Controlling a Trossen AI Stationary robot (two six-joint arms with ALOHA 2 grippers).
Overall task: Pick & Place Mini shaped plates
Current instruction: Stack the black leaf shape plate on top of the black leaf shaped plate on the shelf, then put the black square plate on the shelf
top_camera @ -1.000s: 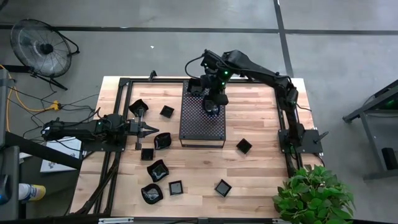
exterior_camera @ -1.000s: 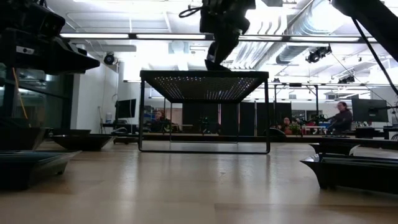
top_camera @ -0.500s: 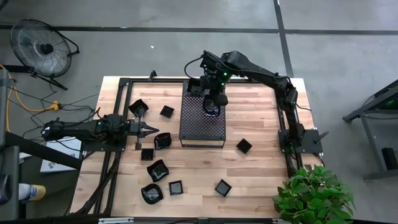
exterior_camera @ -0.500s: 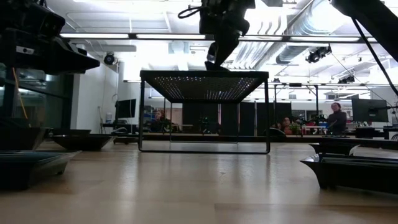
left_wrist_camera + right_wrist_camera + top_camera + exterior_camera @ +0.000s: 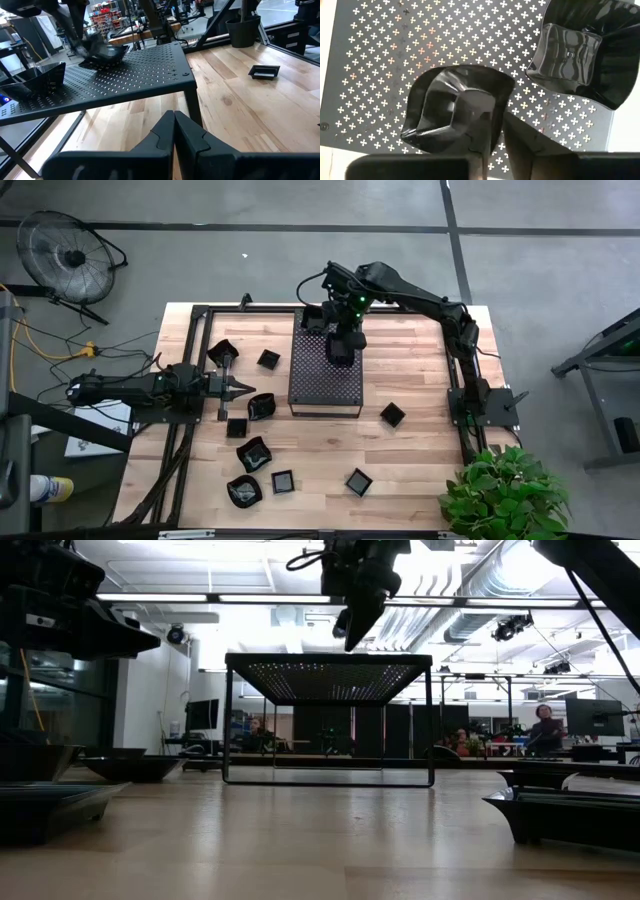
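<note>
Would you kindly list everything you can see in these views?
Mini shaped plates: nine, black, loose on the table; two more on the tray.
Tray: one, black, perforated, table centre.
Table: one, light wood.
Fan: one, black, on the floor off the left side.
Plant: one, green, beside the right arm's base.
Left pincer: shut, beside the tray.
Right pincer: open, over a tray plate.

High cam overhead; low cam table-level; 2 wrist cams share tray.
</note>
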